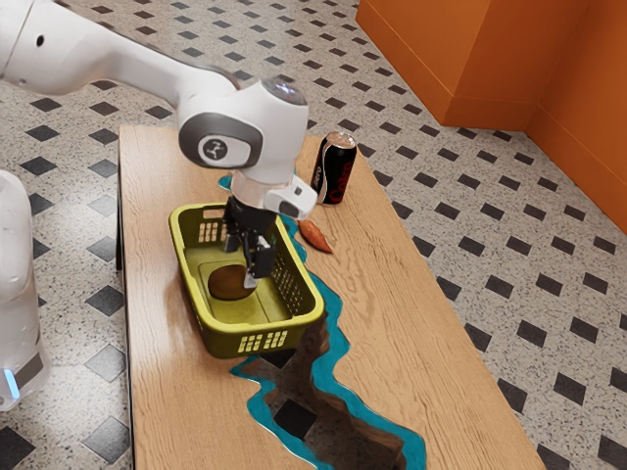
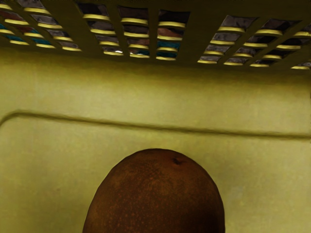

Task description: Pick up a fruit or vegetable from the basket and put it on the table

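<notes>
1. Nearest the wrist camera, the brown fruit (image 2: 155, 194) fills the lower middle of the frame, inside the green basket (image 1: 211, 338).
2. In the exterior view's centre left, the gripper (image 1: 251, 259) reaches down into the basket, at the fruit; whether it is spread or closed, I cannot tell.
3. Upper centre, an orange vegetable (image 1: 315, 236) lies on the table (image 1: 167, 392), near a dark soda can (image 1: 335, 168).

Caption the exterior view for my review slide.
Black gripper reaching into a yellow-green perforated basket, close to a brown, rounded fruit or vegetable.
</notes>
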You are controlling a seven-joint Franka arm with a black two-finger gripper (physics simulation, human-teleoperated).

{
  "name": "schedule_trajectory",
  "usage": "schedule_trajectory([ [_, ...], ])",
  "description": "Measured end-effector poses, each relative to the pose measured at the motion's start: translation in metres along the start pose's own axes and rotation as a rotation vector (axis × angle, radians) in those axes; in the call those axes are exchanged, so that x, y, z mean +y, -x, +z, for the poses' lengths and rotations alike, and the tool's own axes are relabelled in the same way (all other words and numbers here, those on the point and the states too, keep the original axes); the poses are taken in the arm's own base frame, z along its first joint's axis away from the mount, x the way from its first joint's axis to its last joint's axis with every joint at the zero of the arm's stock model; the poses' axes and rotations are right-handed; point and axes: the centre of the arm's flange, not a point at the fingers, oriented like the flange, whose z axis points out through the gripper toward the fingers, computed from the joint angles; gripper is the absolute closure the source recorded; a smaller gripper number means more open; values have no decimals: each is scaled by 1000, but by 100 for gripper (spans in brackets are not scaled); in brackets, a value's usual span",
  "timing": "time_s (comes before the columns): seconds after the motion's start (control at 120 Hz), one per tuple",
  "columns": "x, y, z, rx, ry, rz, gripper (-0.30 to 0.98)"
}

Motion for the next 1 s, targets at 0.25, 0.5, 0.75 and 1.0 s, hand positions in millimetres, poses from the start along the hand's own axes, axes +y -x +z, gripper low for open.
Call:
schedule_trajectory([
  [0.25, 3, 5, 10, 0, 1, 47, 0],
  [0.5, -1, 8, 28, -10, 7, 65, 0],
  [0.75, -2, 6, 35, -9, 9, 80, 8],
  [1.0, -1, 0, 45, -16, 13, 92, 10],
])
